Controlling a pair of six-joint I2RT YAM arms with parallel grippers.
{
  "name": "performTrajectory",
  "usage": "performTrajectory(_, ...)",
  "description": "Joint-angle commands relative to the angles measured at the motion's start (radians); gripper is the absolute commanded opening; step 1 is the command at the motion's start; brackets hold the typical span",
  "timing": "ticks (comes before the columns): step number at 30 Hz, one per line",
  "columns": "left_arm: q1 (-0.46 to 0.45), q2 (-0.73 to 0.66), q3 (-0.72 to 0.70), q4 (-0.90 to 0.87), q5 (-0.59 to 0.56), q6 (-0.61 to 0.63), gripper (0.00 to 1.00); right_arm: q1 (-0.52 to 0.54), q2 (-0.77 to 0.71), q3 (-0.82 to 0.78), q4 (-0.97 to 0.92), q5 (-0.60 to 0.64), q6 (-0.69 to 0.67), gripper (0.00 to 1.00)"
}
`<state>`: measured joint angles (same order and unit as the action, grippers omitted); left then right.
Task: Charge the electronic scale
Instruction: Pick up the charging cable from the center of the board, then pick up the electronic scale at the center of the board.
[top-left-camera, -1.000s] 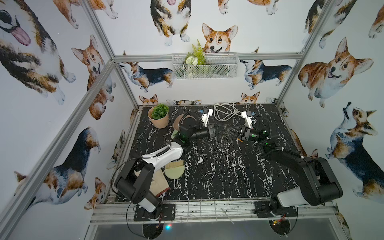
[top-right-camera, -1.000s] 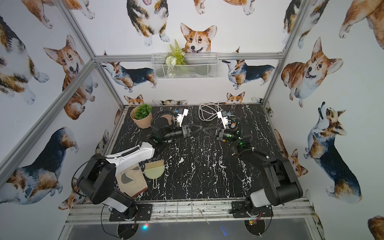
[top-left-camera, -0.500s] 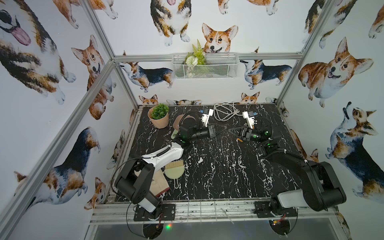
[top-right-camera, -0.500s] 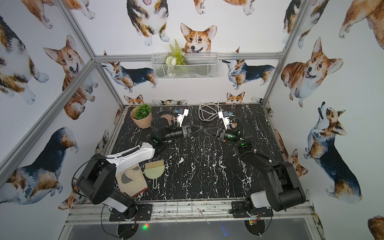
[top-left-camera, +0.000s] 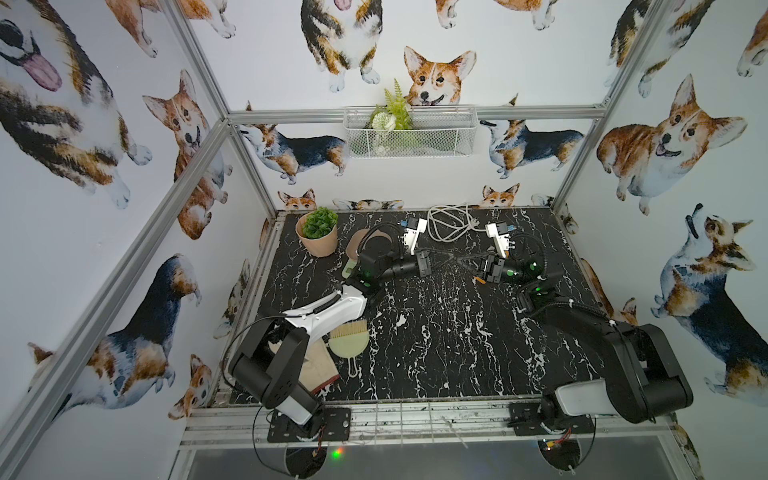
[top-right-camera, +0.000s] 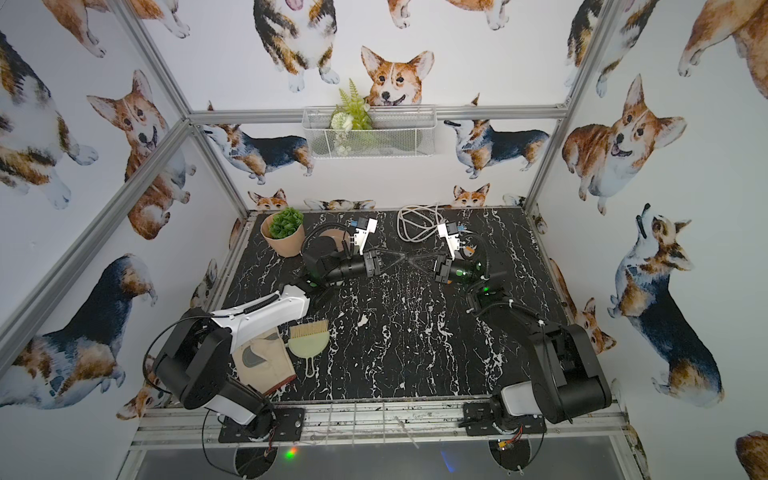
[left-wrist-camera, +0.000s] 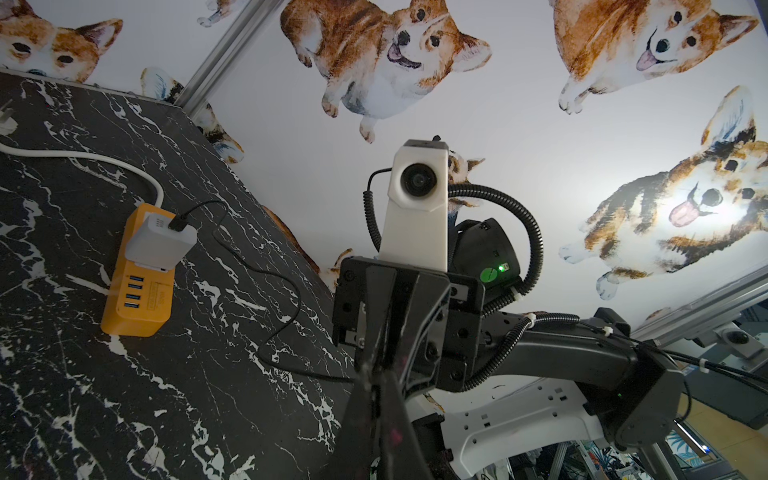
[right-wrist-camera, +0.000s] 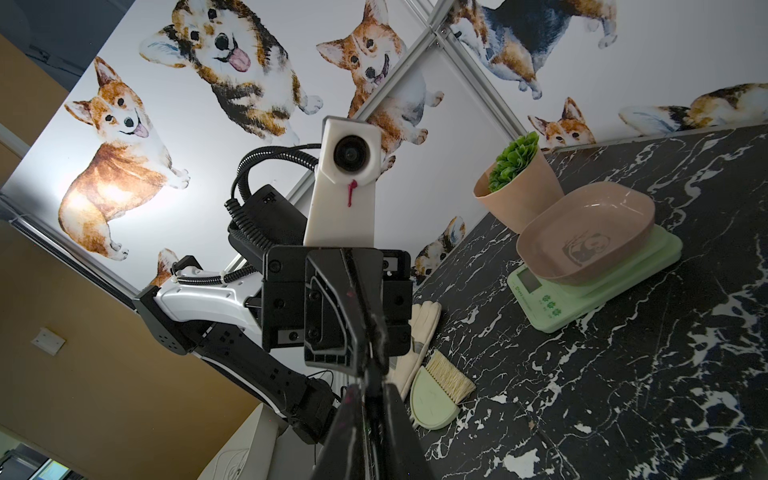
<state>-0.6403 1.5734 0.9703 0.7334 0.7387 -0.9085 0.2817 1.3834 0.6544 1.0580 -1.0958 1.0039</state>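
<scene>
- Electronic scale (right-wrist-camera: 592, 270): pale green, flat on the black marbled table (right-wrist-camera: 623, 395), toward the far left corner, topped by a pink tray (right-wrist-camera: 590, 224) with a panda picture.
- Shown whole only in the right wrist view. In a top view, electronic scale (top-left-camera: 348, 272) cut down to a green sliver behind the left arm.
- Just beside it, toward the back wall: potted plant (right-wrist-camera: 519, 187), upright in a peach pot.
- Well apart, near the front left of the table: hand brush (right-wrist-camera: 440, 386) with a pale-green back, and a cream glove (right-wrist-camera: 419, 336) next to it.
- Above mid-table: left gripper (left-wrist-camera: 376, 390) and right gripper (right-wrist-camera: 368, 392), facing each other tip to tip.
- Left fingers (left-wrist-camera: 395, 440) pressed together. Right fingers (right-wrist-camera: 347, 436) drawn together at the tips.
- Black cable (left-wrist-camera: 286, 286): seen clearly only in the left wrist view, looping across the table to the spot where the two sets of tips meet. Holder of its end not clear.
- Other end plugged into a white cube charger (left-wrist-camera: 160, 241), itself seated on an orange power strip (left-wrist-camera: 139, 282), on the right half of the table, well apart from the scale.
- In a top view, orange power strip (top-left-camera: 480, 280) only a speck beside the right gripper.
- White cord (top-left-camera: 446, 222) coiled near the back edge.
</scene>
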Motion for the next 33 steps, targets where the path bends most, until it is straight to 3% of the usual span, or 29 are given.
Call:
performTrajectory(1, -0.001, 0.000, -0.001, 0.004, -0.007, -0.011, 0.00, 0.001, 0.000, 0.010, 0.080, -0.003, 0.029, 0.11)
performTrajectory(5, -0.002, 0.004, 0.003, 0.001, 0.004, -0.010, 0.02, 0.001, 0.001, 0.007, 0.075, -0.003, 0.026, 0.04)
performTrajectory(6, -0.002, 0.001, 0.005, -0.003, 0.008, -0.007, 0.06, 0.001, 0.000, 0.007, 0.066, -0.003, 0.025, 0.02)
performTrajectory(8, 0.009, -0.019, 0.013, -0.071, 0.007, 0.035, 0.27, -0.003, -0.003, 0.003, 0.039, -0.009, 0.012, 0.00)
performTrajectory(12, 0.069, -0.099, 0.045, -0.384, -0.079, 0.185, 0.53, -0.023, -0.020, -0.015, 0.004, -0.029, 0.002, 0.00)
performTrajectory(16, 0.186, -0.134, 0.129, -0.739, -0.184, 0.349, 0.62, -0.034, -0.047, -0.016, -0.137, -0.057, -0.069, 0.00)
performTrajectory(21, 0.342, -0.076, 0.268, -1.132, -0.474, 0.543, 0.67, -0.033, -0.106, 0.027, -0.565, -0.053, -0.303, 0.00)
performTrajectory(27, 0.449, 0.078, 0.378, -1.267, -0.660, 0.597, 0.67, -0.033, -0.190, 0.066, -0.942, 0.055, -0.505, 0.00)
performTrajectory(33, 0.475, 0.294, 0.566, -1.393, -0.784, 0.641, 0.66, -0.029, -0.214, 0.070, -1.064, 0.111, -0.553, 0.00)
